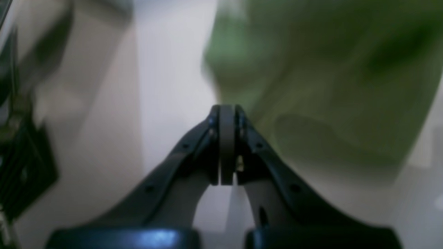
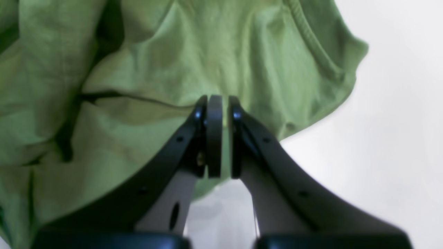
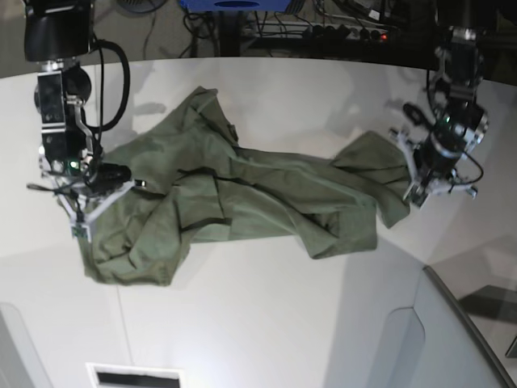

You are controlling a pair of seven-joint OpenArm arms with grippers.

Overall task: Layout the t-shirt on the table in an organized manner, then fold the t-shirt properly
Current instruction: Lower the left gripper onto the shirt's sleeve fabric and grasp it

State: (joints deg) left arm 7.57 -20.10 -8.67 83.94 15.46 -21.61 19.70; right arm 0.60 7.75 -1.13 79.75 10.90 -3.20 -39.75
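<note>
1. Olive-green cloth of the t-shirt [image 1: 322, 86] fills our left wrist view from twelve to three o'clock; our left gripper [image 1: 227, 114] is closed on nothing, over the white table [image 1: 173, 76].
2. Right wrist view: our right gripper [image 2: 220, 103] pinches a fold of the t-shirt [image 2: 207, 62].
3. Base view: the t-shirt [image 3: 242, 194] lies rumpled across the table [image 3: 266, 323], stretched from nine to three o'clock.
</note>
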